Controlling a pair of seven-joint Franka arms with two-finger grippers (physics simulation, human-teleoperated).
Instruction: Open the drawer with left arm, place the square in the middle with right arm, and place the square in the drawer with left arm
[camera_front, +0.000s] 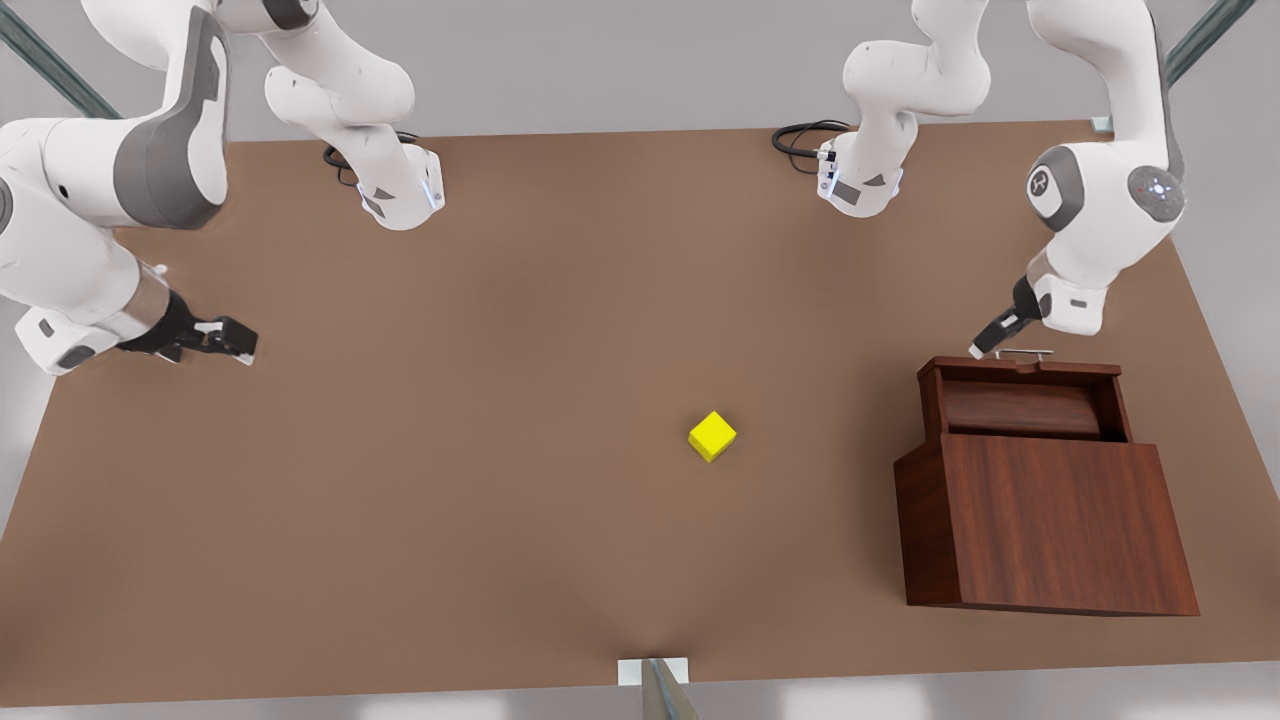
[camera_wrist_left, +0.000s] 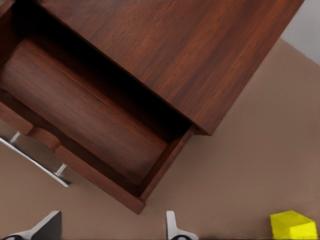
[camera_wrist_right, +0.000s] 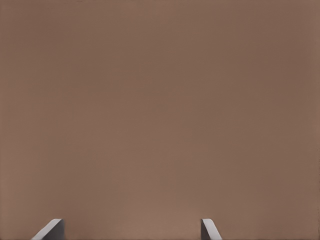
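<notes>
Brown tabletop lies bare around the right gripper, fingers spread wide near the front view's left edge. The square sits mid-table. The left gripper, spread wide, hovers beside the pulled-out drawer.

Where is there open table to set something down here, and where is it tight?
Open: the table between the right gripper and the square. Tight: around the cabinet, where the left gripper, open, sits by the open drawer.
</notes>
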